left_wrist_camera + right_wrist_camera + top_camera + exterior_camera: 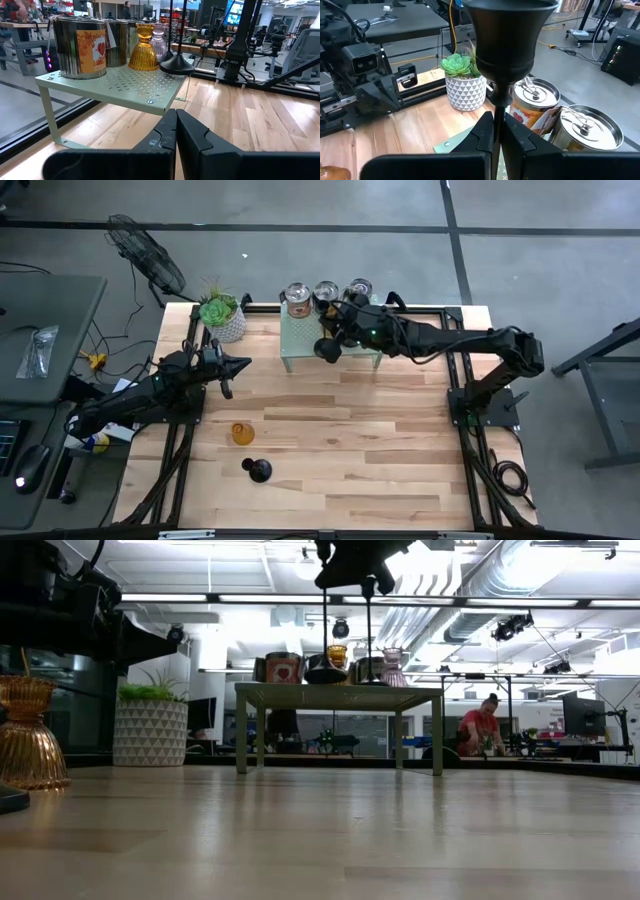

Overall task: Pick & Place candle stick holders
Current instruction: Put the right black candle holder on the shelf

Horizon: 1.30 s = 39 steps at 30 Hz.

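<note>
My right gripper [494,131] is clamped on a black candle stick holder [507,45], which stands over the green shelf [300,345] at upper centre. My left gripper [238,365] waits closed, left of the shelf.

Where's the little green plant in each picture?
High view: plant pot at the table's back edge, left of the green shelf.
Low view: plant pot left of the shelf.
Left wrist view: not there.
Right wrist view: plant pot beyond the shelf's corner.
Landmark: green shelf.
</note>
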Each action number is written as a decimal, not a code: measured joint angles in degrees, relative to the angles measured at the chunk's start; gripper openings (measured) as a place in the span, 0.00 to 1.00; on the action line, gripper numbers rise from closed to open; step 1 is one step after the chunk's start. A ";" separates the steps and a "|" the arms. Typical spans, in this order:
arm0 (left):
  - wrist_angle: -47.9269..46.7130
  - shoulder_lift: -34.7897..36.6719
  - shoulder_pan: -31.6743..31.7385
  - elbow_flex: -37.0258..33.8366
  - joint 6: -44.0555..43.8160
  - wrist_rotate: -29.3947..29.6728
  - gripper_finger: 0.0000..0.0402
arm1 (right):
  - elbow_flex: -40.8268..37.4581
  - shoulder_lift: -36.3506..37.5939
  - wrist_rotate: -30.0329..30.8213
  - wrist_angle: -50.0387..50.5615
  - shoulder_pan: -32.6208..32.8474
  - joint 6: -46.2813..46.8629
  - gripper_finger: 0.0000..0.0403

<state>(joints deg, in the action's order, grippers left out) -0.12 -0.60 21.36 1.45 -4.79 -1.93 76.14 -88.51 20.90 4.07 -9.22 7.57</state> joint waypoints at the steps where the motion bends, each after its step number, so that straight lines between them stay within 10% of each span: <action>1: 0.00 -0.01 0.00 -0.02 0.00 0.00 0.00 | 0.00 0.00 0.13 -0.02 0.21 0.08 0.02; 21: 0.00 0.00 -0.01 -0.01 -0.01 0.00 0.00 | 0.00 0.31 10.87 -0.02 8.09 1.87 0.02; 39: 0.00 -0.01 -0.01 -0.02 -0.01 0.00 0.00 | -0.02 0.70 40.25 9.38 23.52 21.57 0.02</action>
<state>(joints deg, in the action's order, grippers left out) -0.12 -0.61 21.34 1.43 -4.80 -1.93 76.12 -87.81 61.16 13.45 14.30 29.13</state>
